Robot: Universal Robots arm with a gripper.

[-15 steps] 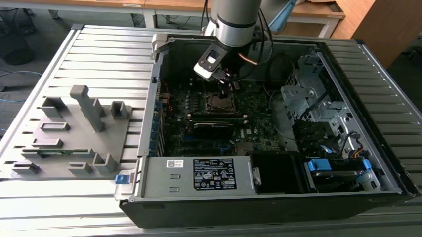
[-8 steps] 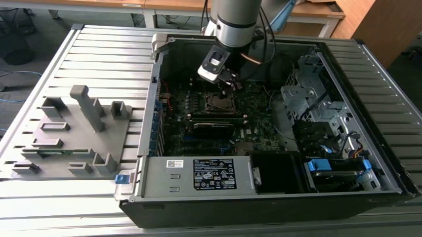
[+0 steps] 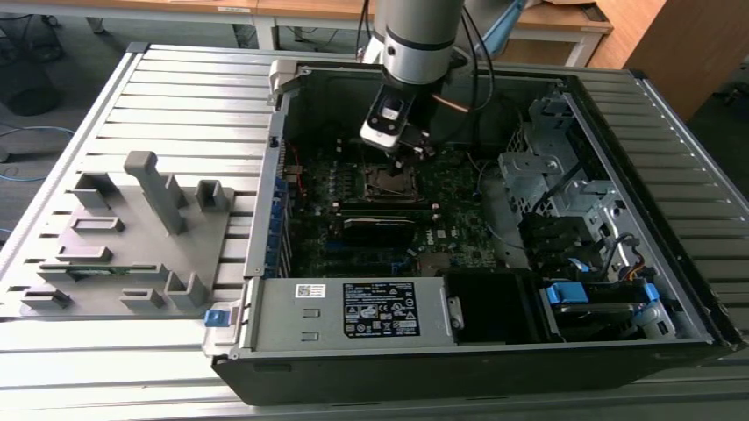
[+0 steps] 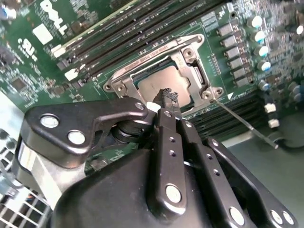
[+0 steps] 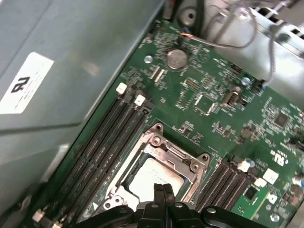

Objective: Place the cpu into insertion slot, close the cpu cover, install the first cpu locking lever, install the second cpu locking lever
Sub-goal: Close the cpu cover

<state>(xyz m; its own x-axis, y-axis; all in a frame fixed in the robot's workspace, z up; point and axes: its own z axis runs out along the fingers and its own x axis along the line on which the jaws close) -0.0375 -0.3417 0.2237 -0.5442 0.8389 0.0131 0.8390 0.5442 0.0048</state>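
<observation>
The cpu, a flat grey square, lies in the insertion slot on the green motherboard inside the open computer case. Over it lies the cpu cover, a silvery frame, flat around the chip. My gripper is shut with nothing between its fingers; its tip is at one edge of the chip, and I cannot tell whether it touches. A thin metal lever rod sticks out from one corner of the socket over the board.
Long black memory slots flank the socket on both sides. The power supply closes the case's near end and a drive cage its side at the exterior view's right. A grey fixture stands on the slatted table at the exterior view's left.
</observation>
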